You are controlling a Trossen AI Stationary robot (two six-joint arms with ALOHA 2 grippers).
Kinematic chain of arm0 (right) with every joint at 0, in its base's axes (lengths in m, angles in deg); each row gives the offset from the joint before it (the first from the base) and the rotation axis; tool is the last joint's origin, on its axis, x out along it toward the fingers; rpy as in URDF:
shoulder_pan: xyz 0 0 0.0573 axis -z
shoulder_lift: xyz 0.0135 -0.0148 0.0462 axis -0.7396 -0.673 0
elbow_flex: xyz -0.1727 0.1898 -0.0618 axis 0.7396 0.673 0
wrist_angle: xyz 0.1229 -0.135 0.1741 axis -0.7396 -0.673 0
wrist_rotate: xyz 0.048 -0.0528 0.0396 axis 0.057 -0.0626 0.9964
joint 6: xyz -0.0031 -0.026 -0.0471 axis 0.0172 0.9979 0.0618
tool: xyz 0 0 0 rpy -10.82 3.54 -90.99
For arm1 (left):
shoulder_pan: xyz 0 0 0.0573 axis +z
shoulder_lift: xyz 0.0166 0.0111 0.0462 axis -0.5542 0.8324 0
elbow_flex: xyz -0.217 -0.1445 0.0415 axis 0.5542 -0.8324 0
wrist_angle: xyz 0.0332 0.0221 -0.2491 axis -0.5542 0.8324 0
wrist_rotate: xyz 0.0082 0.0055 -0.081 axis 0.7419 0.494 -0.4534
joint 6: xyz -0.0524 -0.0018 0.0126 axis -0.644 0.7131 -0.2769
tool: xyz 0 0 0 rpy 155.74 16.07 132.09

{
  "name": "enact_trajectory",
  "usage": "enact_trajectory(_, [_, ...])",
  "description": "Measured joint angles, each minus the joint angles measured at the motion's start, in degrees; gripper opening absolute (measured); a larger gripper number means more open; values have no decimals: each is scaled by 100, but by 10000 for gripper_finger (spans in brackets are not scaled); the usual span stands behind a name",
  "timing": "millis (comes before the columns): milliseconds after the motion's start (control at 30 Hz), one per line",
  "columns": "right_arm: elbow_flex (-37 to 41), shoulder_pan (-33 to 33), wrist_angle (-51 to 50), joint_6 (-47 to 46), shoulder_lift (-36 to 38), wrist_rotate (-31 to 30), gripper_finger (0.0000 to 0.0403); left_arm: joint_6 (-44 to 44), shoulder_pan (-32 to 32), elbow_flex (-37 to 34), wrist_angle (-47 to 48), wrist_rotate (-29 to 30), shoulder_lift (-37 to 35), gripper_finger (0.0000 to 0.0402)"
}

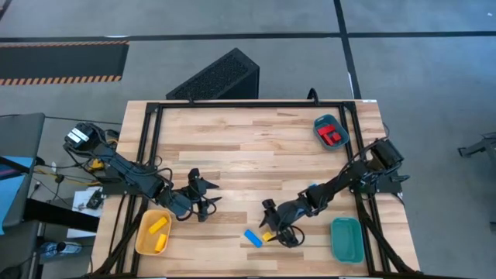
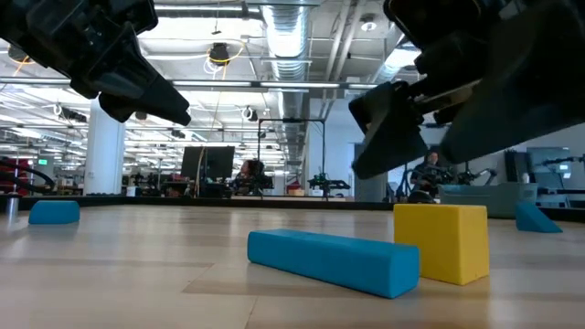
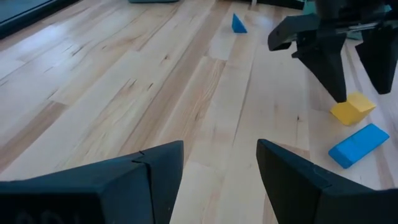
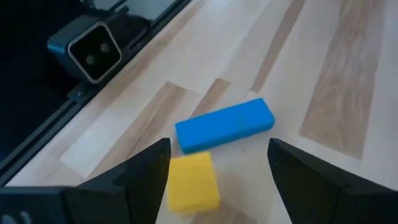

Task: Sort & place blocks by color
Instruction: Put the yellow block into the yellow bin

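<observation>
Yellow cube point(image 4: 193, 181) sits between your right gripper's point(image 4: 214, 180) spread jaws, low over the tabletop point(image 1: 248, 147), with the blue bar point(image 4: 225, 125) lying just beyond the jaw tips, touching or nearly touching the cube. Your left gripper point(image 3: 221, 180) hovers well apart from that pair, jaws spread around nothing, beside the yellow oval tray point(image 1: 143, 240) holding two yellow blocks point(image 1: 158, 225). Farther off, red blocks point(image 1: 332, 136) fill one teal tray point(image 1: 318, 126); a blue wedge point(image 3: 239, 23) lies alone.
</observation>
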Motion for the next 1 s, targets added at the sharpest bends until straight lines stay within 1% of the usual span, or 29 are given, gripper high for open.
enact_trajectory(133, [0, -71, -183, 18, 18, 28, 295, 0, 0, 0, 0, 0, 0, 193])
enact_trajectory(333, [4, -133, -167, 18, -351, 46, 295, 0, 2, 0, 2, 2, 0, 193])
enact_trajectory(433, [4, -127, -144, 15, -397, 20, 294, 0, 2, 0, -1, 2, 0, 193])
enact_trajectory(567, [2, -81, -132, -9, -397, 2, 279, 0, 2, 0, -2, 3, 0, 194])
enact_trajectory(633, [2, -53, -132, -28, -397, 5, 262, 0, 2, 0, -2, 3, 0, 193])
enact_trajectory(700, [2, -42, -132, -31, -397, 9, 232, 0, 2, 0, 0, 3, 0, 194])
enact_trajectory(867, [-9, -42, -91, -92, -397, 7, 123, 18, 2, 0, -15, 0, 0, 194])
enact_trajectory(900, [-11, -29, -71, -159, -397, 7, 112, 107, 2, 0, -54, -17, 0, 194])
enact_trajectory(1000, [-7, 70, 73, -528, -402, 15, 112, 730, -31, 0, -448, -224, 2, 194])
